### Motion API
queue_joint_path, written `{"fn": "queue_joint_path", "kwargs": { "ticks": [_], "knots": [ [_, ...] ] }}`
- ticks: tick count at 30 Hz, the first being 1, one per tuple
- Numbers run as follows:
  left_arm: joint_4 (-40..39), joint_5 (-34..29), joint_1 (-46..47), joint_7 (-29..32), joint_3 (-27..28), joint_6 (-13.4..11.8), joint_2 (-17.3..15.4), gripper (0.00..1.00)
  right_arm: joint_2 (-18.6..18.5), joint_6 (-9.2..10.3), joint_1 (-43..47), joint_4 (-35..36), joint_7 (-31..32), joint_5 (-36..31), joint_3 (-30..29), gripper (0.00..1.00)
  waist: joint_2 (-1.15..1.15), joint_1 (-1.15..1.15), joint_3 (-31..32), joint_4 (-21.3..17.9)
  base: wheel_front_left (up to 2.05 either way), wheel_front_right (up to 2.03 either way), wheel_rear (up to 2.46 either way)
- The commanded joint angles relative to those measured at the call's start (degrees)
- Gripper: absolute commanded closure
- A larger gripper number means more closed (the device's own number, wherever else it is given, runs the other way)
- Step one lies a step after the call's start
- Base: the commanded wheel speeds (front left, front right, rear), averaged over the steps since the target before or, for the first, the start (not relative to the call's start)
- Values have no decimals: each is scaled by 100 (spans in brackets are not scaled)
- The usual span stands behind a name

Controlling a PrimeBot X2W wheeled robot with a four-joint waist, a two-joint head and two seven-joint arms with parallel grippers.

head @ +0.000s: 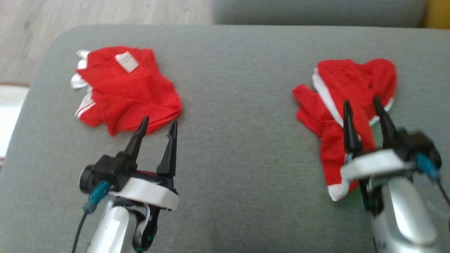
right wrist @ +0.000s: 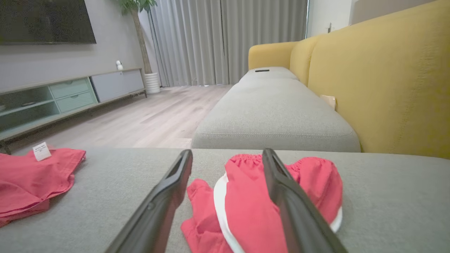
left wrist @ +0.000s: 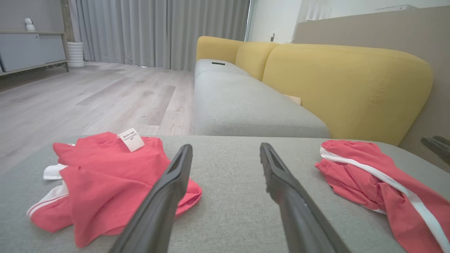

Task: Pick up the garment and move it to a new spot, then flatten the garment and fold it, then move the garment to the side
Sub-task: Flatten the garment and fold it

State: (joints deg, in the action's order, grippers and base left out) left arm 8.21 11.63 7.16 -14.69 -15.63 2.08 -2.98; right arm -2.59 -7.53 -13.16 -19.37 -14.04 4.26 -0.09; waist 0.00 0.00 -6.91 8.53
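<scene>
Right tool (head: 361, 101) over garment (head: 351, 77), sofa (right wrist: 386, 88) beyond

Left garment (head: 123, 88), right garment (head: 351, 80): red fine-mesh cloth, matt; white smooth trim. Sewn-in label (head: 127, 61): white, papery look. Seat cushion (head: 239, 147): grey woven fabric, matt, slightly rough. Left gripper (head: 159, 121), right gripper (head: 362, 101): dark matt plastic fingers. Forearm shell (head: 112, 228): silver, glossy, smooth. Floor (left wrist: 88, 95): pale wood planks, smooth, faint sheen. Sofa back (left wrist: 344, 84): yellow textured cloth, matt. Curtains (left wrist: 158, 31): grey cloth.
</scene>
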Motion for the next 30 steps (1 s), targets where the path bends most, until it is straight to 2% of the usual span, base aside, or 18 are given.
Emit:
{"fn": "queue_joint_path", "kwargs": {
  "ticks": [1, 5, 12, 21, 22, 23, 27, 30],
  "knots": [
    [-150, -31, 272, -30, 219, 15, -4, 0, -29, 4, -483, -46, 103, -146, 51, 0, 0, 0, -207, 236, 0, 0, 0],
    [-111, 83, 304, -30, 122, 24, 7, 0, -145, 4, -1178, -782, 480, -492, -248, 0, 0, 0, -401, 499, 0, 0, 0],
    [-113, 317, 434, -30, -127, -65, 9, 0, -477, 4, -2172, -1968, 1119, -729, -807, 0, 0, 0, -700, 888, 0, 0, 0],
    [-85, 492, 520, -30, -281, -151, 10, 0, -792, 4, -2794, -3099, 1439, -869, -615, 0, 0, 0, -849, 1049, 0, 0, 0],
    [-77, 496, 529, -30, -280, -155, 10, 0, -806, 4, -2837, -3179, 1426, -856, -590, 57, 0, 0, -851, 1043, 0, 0, 0],
    [-69, 501, 540, -30, -275, -160, 10, 0, -812, 4, -2876, -3220, 1338, -841, -559, 100, 0, 0, -844, 1031, 0, 0, 0],
    [-46, 510, 563, -30, -251, -175, 10, 0, -654, 4, -3019, -3270, 793, -536, -389, 100, 0, 0, -768, 947, 0, 0, 0],
    [-34, 514, 544, -30, -224, -184, 10, 0, -499, 4, -3080, -3229, 388, -182, -35, 100, 0, 0, -669, 857, 0, 0, 0]
  ]
}}
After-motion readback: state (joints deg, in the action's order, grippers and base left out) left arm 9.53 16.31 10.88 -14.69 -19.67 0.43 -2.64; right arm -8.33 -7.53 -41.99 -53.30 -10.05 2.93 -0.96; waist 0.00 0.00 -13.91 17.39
